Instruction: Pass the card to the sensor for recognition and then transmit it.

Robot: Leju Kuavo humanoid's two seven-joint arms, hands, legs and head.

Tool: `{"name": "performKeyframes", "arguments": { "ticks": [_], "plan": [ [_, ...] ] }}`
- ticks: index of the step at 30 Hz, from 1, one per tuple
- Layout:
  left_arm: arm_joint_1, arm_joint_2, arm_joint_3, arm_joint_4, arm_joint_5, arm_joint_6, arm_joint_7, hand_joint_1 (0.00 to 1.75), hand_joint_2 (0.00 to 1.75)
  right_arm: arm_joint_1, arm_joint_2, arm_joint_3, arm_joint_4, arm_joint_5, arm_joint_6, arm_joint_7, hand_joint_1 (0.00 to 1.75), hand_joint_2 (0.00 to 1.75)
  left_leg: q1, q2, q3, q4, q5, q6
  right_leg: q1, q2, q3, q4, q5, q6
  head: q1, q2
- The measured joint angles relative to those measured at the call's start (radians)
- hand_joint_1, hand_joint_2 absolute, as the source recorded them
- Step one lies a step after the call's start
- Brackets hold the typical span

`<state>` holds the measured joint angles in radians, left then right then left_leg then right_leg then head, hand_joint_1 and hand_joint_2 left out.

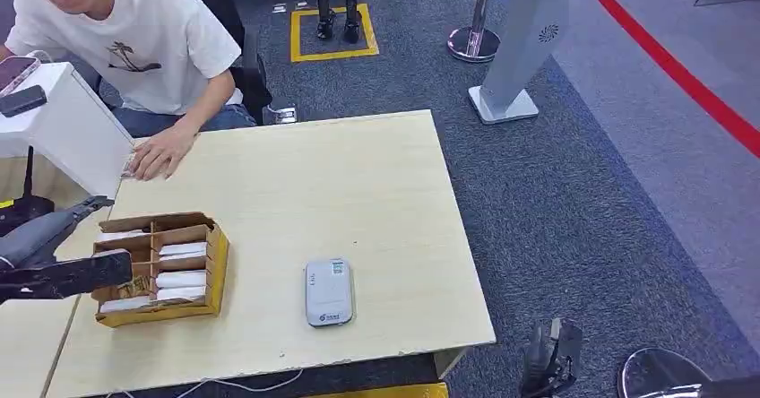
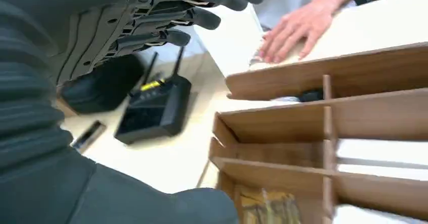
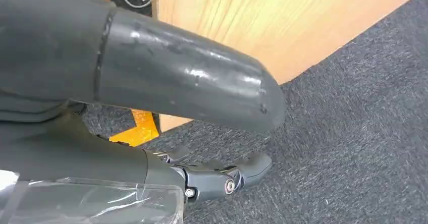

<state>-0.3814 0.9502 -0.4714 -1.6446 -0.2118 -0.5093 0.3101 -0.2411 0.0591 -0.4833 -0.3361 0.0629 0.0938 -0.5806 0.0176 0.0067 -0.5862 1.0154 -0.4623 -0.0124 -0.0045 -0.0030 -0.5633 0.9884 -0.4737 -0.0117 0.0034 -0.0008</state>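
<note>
Nearest, the right hand (image 3: 202, 148) hangs off the tabletop's (image 1: 376, 192) near right corner over the carpet, fingers loosely spread, holding nothing. At the near left the left hand (image 1: 54, 255) hovers just beside the wooden card box (image 1: 161, 268), fingers (image 2: 202, 17) apart and empty. White cards (image 1: 182, 279) lie in its compartments, so I judge the pick is not yet made. Next it must reach in and pinch one card, then carry it right to the grey sensor (image 1: 328, 291). Farther off, a person's hand (image 1: 161, 154) rests on the tabletop.
</note>
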Motion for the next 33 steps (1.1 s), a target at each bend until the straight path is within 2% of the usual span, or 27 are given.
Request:
{"name": "performKeyframes", "arguments": {
  "ticks": [13, 23, 27, 33],
  "plan": [
    [-0.046, 0.015, -0.061, 0.006, 0.015, -0.003, 0.003, 0.0, 1.75, -0.004, 0.0, 0.003, 0.0, 0.0, -0.007, 0.003, 0.0, 0.0, 0.0, 0.0, 0.0, 0.0, 0.0, 0.0, 0.0, 0.0, 0.0, 0.0, 0.0, 0.0, 0.0, 0.0],
    [-0.089, 0.024, -0.11, 0.018, 0.048, 0.03, 0.011, 0.0, 1.75, -0.013, 0.0, 0.008, 0.002, -0.011, -0.01, 0.001, 0.0, 0.0, 0.0, 0.0, 0.0, 0.0, 0.0, 0.0, 0.0, 0.0, 0.0, 0.0, 0.0, 0.0, 0.0, 0.0],
    [-0.093, 0.039, -0.135, 0.019, 0.078, 0.074, 0.011, 0.0, 1.75, -0.016, 0.0, 0.012, 0.005, -0.02, -0.01, 0.0, 0.0, 0.0, 0.0, 0.0, 0.0, 0.0, 0.0, 0.0, 0.0, 0.001, 0.0, 0.0, 0.0, 0.0, 0.0, 0.0],
    [-0.02, 0.107, -0.145, -0.034, 0.118, 0.155, 0.045, 0.0, 1.75, -0.015, 0.0, 0.015, 0.008, -0.032, -0.01, -0.005, 0.0, 0.0, 0.0, 0.001, 0.0, 0.0, 0.0, 0.0, 0.0, 0.002, 0.0, 0.0, 0.0, 0.0, 0.0, 0.0]
  ]
}}
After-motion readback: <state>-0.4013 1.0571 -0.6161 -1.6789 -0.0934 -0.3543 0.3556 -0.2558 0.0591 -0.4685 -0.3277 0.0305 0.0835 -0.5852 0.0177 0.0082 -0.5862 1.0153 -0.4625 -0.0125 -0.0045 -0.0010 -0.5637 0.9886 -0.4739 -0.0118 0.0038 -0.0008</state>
